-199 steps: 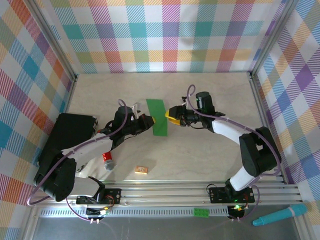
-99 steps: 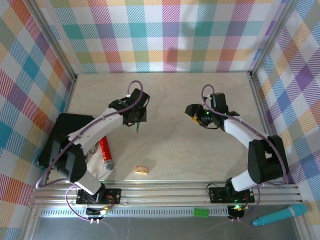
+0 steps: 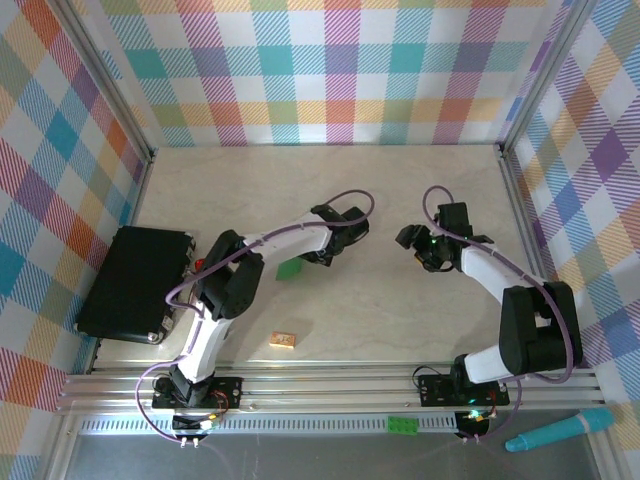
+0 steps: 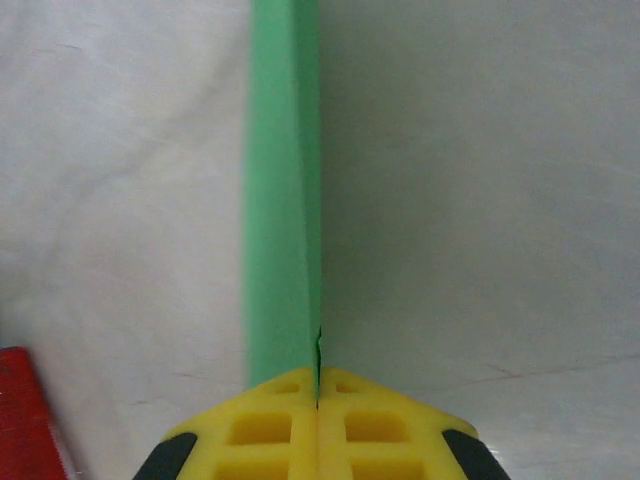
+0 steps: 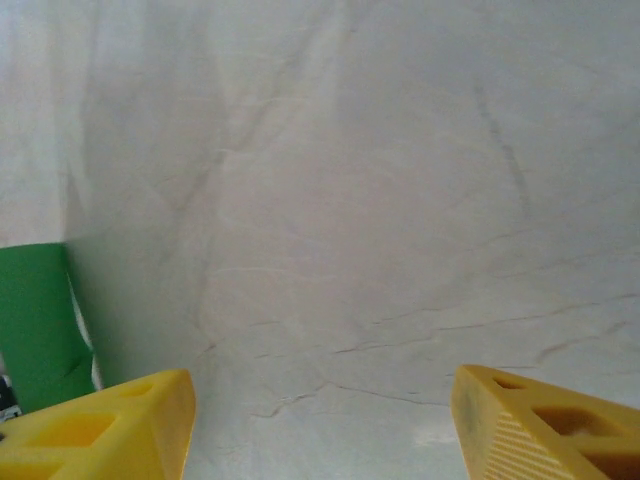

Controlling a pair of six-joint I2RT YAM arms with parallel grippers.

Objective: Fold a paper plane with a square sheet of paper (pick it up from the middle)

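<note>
The square sheet of paper (image 4: 283,200), bright green and folded into a narrow strip, runs straight ahead from my left gripper (image 4: 318,385). The yellow jaws are shut on its near end, edge-on to the pale table. From above, a small piece of the paper (image 3: 288,268) shows beside the left gripper (image 3: 302,256), left of the table's middle. My right gripper (image 3: 416,240) hovers to the right of it, apart from the paper. It stands open (image 5: 320,430) with only bare table between its fingers. A corner of the green paper (image 5: 35,320) shows at the left edge of the right wrist view.
A black case (image 3: 130,282) lies at the left edge of the table. A small wooden block (image 3: 283,340) sits near the front. A red object (image 4: 25,415) lies left of the left gripper. A green brick (image 3: 403,424) and a teal pen (image 3: 558,431) rest beyond the front rail.
The right gripper let go of the paper, opened and drew back to the right. The left arm swung around, keeping the folded paper in its shut jaws.
</note>
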